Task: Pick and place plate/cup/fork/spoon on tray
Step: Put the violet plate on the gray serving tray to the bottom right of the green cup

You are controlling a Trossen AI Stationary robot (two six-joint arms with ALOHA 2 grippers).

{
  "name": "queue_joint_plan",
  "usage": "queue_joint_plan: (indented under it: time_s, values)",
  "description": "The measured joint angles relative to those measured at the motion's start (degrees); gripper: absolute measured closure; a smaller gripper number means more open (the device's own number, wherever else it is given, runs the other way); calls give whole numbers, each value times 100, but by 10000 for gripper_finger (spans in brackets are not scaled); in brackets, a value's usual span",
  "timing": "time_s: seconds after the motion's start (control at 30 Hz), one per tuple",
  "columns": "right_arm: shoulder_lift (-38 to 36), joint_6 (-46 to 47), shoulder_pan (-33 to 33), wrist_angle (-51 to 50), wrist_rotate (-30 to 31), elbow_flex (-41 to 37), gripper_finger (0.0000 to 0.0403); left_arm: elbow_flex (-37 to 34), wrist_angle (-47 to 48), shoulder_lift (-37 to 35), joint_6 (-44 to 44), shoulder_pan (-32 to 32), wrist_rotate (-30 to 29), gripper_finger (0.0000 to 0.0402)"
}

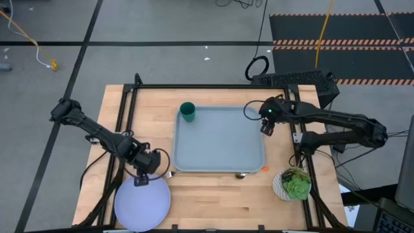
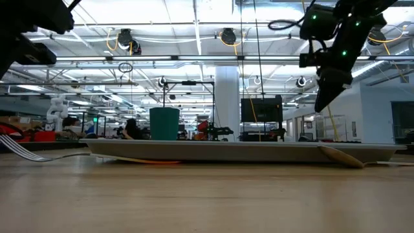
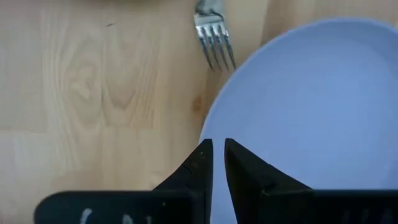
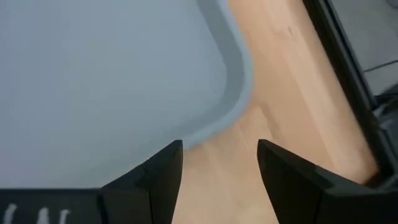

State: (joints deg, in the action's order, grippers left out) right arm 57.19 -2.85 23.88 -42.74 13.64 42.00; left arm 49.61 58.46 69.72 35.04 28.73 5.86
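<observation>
The grey-blue tray [image 1: 220, 145] lies mid-table, with the dark green cup [image 1: 187, 111] upright in its far left corner. The lavender plate [image 1: 142, 202] lies flat at the near left. My left gripper [image 1: 143, 179] hangs above the plate's far rim [image 3: 208, 118], pointing down, its fingers [image 3: 198, 163] shut to a thin slit with nothing between them. The fork [image 3: 214, 37] lies on the wood between plate and tray. The spoon [image 1: 244, 174] lies along the tray's near edge, its orange handle [image 1: 262, 169] pointing toward the table's right. My right gripper [image 1: 266, 127] hangs open above the tray's far right corner [image 4: 233, 81].
A white bowl of green leaves [image 1: 294, 184] stands at the near right beside the tray. A black frame [image 1: 194, 86] runs along the table's far and side edges. Bare wood lies between plate and bowl along the near edge.
</observation>
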Motion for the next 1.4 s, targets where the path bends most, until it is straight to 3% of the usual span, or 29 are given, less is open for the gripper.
queue_joint_plan:
  time_s: [0.13, 0.27, 0.57, 0.73, 1.07, 1.17, 1.4]
  values:
    - [-308, 216, -55, 34, -320, 0, 204, -41, -40, 0, -309, 180, 33, 359]
    - [-492, 286, -233, 70, -340, 0, 204, -297, -43, 0, -15, 255, 43, 343]
    - [-534, 290, -470, 201, -333, 0, 204, -501, -269, 4, 319, 287, 167, 221]
    - [-534, 373, -547, 205, -331, 0, 204, -501, -366, 142, 480, 287, 132, 186]
    - [-534, 391, -702, 287, -327, 0, 204, -501, -501, 1157, 300, 287, 360, 212]
    - [-531, 508, -764, 284, -326, -2, 204, -501, -503, 1442, 602, 287, 362, 228]
    - [-534, 520, -893, 361, -326, -2, 204, -503, -515, 1645, 582, 285, 627, 293]
